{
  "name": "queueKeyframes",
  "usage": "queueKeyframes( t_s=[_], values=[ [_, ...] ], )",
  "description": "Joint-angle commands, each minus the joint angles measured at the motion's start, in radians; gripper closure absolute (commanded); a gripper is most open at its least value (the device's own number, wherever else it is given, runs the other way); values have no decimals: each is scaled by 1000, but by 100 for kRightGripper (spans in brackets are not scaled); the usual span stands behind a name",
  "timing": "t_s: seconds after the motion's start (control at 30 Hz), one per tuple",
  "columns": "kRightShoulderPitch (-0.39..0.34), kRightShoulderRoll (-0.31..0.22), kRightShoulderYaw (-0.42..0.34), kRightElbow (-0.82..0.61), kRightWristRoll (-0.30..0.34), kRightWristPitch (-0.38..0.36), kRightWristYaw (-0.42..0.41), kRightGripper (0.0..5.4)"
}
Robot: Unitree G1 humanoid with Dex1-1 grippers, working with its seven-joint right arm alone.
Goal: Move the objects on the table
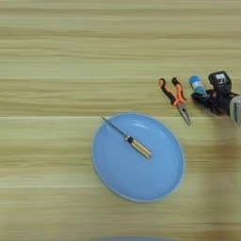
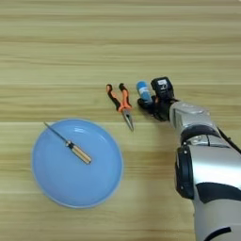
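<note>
Matt wood-grain table (image 1: pixel 56 56), glossy smooth plate (image 1: pixel 117 179), metal-shafted screwdriver (image 1: pixel 134 143), silvery metallic forearm (image 2: pixel 212 164).

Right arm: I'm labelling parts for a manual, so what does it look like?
The right arm has rounded silver shells with black joint bands and a thin black cable along its outer side. The gripper is black, with a boxy top bearing a small white label.

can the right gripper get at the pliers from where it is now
Probably yes. The right gripper is at the blue tube, and the pliers lie just to its left on the bare table, apart from the blue plate, with nothing between.
</note>
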Motion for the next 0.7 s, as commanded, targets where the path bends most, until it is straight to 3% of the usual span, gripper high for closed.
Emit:
queueKeyframes(
  t_s=[0.03, 0.13, 0.43, 0.7],
  values=[
    [-56, -36, -5, -27, -2, 12, -22, 368],
    [-56, -36, -8, -27, -1, 13, -23, 398],
    [-66, -38, -32, -30, 13, 9, -40, 400],
    [-94, -40, -60, -53, 34, -46, -44, 400]
  ],
)
